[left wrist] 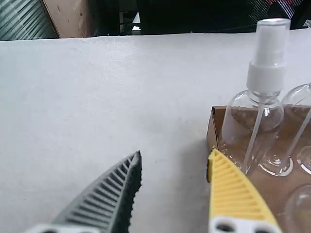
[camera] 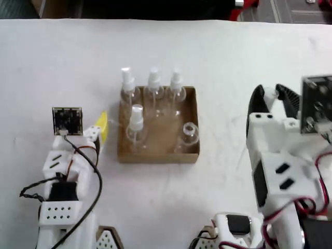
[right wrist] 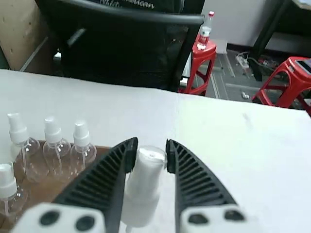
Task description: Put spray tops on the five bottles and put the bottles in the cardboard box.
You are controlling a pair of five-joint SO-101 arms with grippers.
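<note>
Spray top (right wrist: pixel 146 177) sits clamped in the black jaws of the right gripper (right wrist: pixel 150 148), right of the cardboard box (camera: pixel 158 156). Left gripper (left wrist: pixel 176 156), jaws apart, hangs just left of the box. Inside, the near row holds a capped bottle (camera: pixel 136 129) and an open-necked bottle (camera: pixel 189 134). Three capped bottles (camera: pixel 154 93) line the far wall.

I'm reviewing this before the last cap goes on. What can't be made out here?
The spray top in the right gripper: its lower end runs off the right wrist view's edge; in the high view the black fingers cover most of it.
The cardboard box: cut off by the left wrist view's edge, along with the bottles beyond the nearest bottle.
How tightly the four fitted tops sit: too small in the high view.
</note>
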